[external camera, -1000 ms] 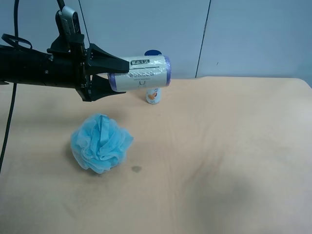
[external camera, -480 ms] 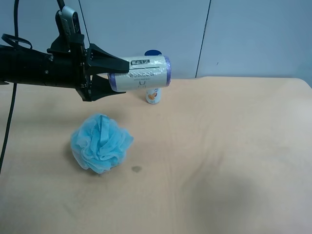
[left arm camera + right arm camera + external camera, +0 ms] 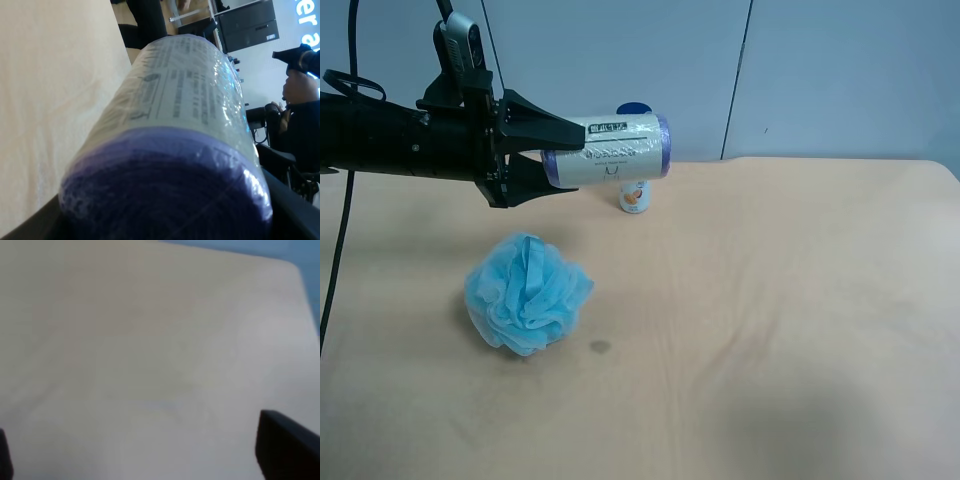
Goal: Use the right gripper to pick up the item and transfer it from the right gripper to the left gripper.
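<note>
You have the item [image 3: 620,150] clamped lengthwise in the left gripper [image 3: 566,163], its long axis pointing away from the arm, while the right gripper [image 3: 145,452] gapes empty.

Gripper [image 3: 570,160] clamping roll [image 3: 617,148], pouf [image 3: 528,293] on table [image 3: 800,300]

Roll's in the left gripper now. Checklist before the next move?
1. Roll held by left gripper: ok. The fingers are closed on its lavender end.
2. Roll off the table: ok. It hangs level in the air.
3. Right gripper empty: ok. Its fingers are apart, with only bare table below.
4. Right arm away from the roll: ok. It is absent from the exterior high view.
5. Grip security: cannot tell. Only one end is held and the rest juts out.
6. Space under the roll: cannot tell. The white bottle stands close behind or beneath, and the blue bath pouf lies nearer the camera.
</note>
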Robot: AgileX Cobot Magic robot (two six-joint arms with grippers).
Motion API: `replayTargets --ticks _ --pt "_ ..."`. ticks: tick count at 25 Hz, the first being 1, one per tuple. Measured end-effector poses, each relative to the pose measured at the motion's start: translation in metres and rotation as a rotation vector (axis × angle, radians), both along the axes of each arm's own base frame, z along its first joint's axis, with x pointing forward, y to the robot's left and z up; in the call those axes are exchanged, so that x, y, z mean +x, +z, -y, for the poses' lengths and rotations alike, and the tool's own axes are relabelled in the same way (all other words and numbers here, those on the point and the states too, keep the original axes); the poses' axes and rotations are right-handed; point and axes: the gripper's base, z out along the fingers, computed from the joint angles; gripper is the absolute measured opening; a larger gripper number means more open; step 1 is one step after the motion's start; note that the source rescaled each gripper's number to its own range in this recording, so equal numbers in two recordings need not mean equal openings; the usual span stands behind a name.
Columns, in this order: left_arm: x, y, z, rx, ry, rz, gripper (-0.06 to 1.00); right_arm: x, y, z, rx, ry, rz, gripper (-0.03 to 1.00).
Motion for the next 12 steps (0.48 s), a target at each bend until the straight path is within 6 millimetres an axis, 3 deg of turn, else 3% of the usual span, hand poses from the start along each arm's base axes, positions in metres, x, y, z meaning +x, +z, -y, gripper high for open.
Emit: replayTargets --ticks 4,12 --pt "0.0 0.0 0.0 0.0 0.0 0.0 0.0 -0.0005 0.0 -0.0001 0.003 -0.121 0.001 0.85" --pt "-0.0006 -0.0003 0.0 0.025 -0.026 0.011 0.0 -0.0005 0.0 -0.0001 0.003 -0.126 0.001 0.85"
